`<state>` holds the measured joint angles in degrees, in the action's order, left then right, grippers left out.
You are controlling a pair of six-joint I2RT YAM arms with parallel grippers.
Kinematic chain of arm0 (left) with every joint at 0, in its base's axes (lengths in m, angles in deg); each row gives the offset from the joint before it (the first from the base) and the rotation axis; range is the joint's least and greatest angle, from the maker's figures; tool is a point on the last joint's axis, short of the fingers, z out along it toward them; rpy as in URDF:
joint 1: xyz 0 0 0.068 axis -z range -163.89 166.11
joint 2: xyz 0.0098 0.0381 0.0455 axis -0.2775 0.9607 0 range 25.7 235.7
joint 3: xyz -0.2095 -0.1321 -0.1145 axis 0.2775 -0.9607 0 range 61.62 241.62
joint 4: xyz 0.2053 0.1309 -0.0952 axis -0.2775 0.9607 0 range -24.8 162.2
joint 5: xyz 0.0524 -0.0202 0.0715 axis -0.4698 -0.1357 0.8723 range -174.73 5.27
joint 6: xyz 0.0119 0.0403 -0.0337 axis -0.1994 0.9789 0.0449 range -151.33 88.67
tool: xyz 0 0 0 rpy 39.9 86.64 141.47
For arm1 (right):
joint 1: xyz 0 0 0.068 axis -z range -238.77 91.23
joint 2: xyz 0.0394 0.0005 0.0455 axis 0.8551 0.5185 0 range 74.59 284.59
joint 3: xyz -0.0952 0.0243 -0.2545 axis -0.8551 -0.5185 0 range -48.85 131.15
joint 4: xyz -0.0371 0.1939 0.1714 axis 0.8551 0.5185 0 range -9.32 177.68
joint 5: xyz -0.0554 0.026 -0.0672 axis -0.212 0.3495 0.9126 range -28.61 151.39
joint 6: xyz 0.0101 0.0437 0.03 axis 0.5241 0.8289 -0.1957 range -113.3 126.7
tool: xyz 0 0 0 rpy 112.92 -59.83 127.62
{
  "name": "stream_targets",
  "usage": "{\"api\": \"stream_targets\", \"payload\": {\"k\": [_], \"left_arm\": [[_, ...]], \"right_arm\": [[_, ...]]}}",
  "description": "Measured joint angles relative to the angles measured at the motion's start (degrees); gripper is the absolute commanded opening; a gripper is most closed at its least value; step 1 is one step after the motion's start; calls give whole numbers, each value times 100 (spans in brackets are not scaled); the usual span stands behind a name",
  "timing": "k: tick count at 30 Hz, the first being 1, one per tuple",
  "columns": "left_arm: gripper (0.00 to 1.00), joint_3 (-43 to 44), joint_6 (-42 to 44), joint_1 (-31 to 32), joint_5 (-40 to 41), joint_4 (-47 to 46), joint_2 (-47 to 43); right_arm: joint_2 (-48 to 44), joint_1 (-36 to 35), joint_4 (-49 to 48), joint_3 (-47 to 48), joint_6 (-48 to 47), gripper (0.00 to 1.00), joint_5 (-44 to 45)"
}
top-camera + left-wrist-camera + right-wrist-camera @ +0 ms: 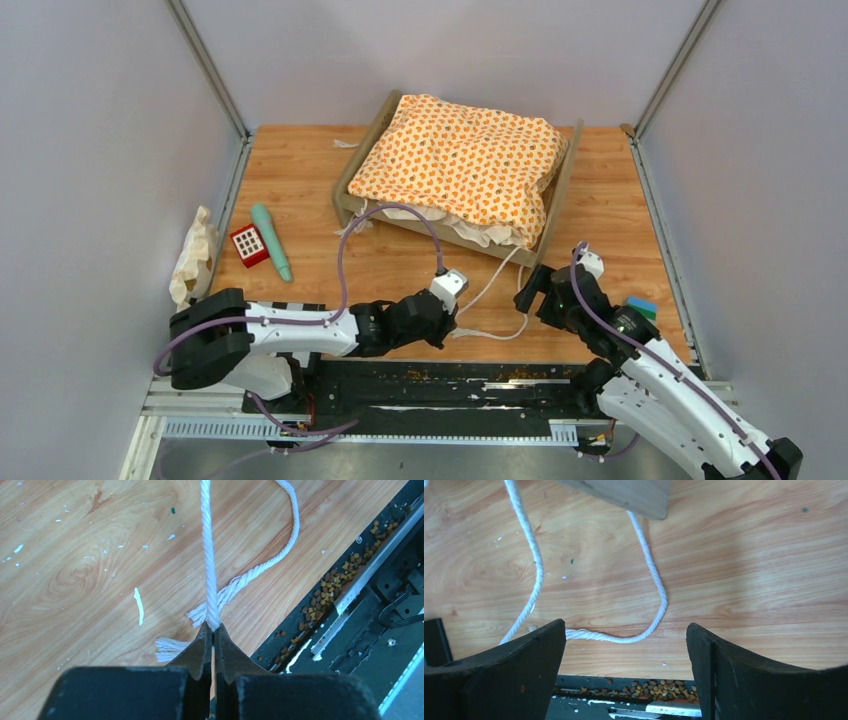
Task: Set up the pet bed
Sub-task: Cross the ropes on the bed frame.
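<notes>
A wooden table (300, 170) sits between grey walls. The pet bed (558, 195) is at the back, with a cushion (460, 160) on top. The left gripper (213, 630) has its jaws pinched on a white string (210, 555). The right gripper (625, 627) has its jaws wide apart, holding nothing. It is best to pull the string gently so it does not slip.

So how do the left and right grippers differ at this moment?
The left gripper is shut, pinching a white cord just above its frayed end; the right gripper stands wide open and holds nothing. The white cord runs back and to the right from the left gripper's fingertips, while a loop of cord lies slack on the table below the right gripper. Both sit low over the table, in front of the pet bed.
</notes>
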<state>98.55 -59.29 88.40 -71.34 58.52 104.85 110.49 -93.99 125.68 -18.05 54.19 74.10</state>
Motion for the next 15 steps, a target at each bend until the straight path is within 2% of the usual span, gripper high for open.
{"api": "stream_targets", "payload": {"k": [15], "left_arm": [[0, 162, -739, 0, 168, -33, -330]], "right_arm": [[-63, 0, 658, 459, -24, 92, 828]]}}
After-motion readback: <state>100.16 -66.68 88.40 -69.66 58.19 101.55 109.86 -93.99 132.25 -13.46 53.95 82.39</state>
